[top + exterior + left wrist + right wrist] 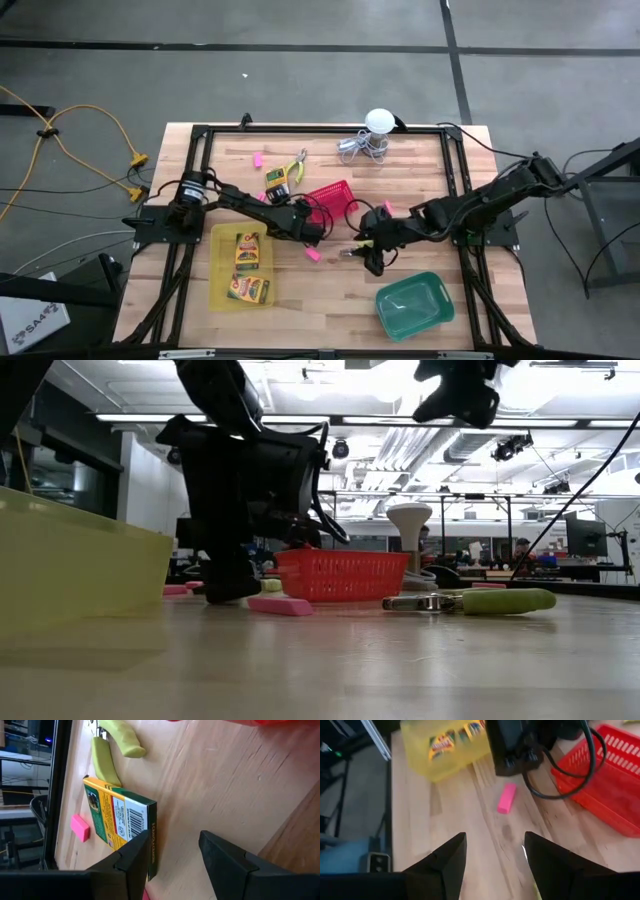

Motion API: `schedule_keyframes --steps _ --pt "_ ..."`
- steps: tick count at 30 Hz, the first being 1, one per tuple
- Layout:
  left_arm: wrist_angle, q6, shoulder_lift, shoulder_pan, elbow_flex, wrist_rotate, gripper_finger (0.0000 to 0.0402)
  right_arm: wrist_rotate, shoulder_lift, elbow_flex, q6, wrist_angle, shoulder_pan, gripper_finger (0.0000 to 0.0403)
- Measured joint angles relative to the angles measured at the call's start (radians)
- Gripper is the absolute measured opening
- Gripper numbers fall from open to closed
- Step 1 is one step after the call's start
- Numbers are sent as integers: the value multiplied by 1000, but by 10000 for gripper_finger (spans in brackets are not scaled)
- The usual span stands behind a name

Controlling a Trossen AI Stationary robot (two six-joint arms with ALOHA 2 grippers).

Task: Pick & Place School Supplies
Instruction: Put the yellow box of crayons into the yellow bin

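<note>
A yellow-and-green crayon box (120,817) lies flat near the table's far edge (277,182), beside pliers with yellow-green handles (116,742) and a pink eraser (80,827). My left gripper (172,852) is open and low over the wood (290,205), just on the near side of that box, with nothing between its fingers. My right gripper (492,852) hangs open, well above the table (372,258). Under it lie a second pair of pliers (470,602) and a pink eraser (506,797). Two crayon boxes (247,250) lie in the yellow tray (222,290). My left gripper has one finger (132,855) in front of the crayon box's near corner (150,845). Whether it touches the box I cannot tell.
A red basket (332,198) stands right of my left gripper and a green tray (413,305) sits at the near right. A white lamp-like thing with coiled wire (375,135) stands at the far edge. More pink erasers (387,206) lie on the wood.
</note>
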Motion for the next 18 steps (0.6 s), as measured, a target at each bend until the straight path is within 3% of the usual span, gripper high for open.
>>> schedule_keyframes --steps 10,18 --pt "10 -25 1 4 -1 25 176 5 0 0 -6 129 0 191" --pt "4 -30 1 7 -1 71 176 95 0 0 0 293 0 191"
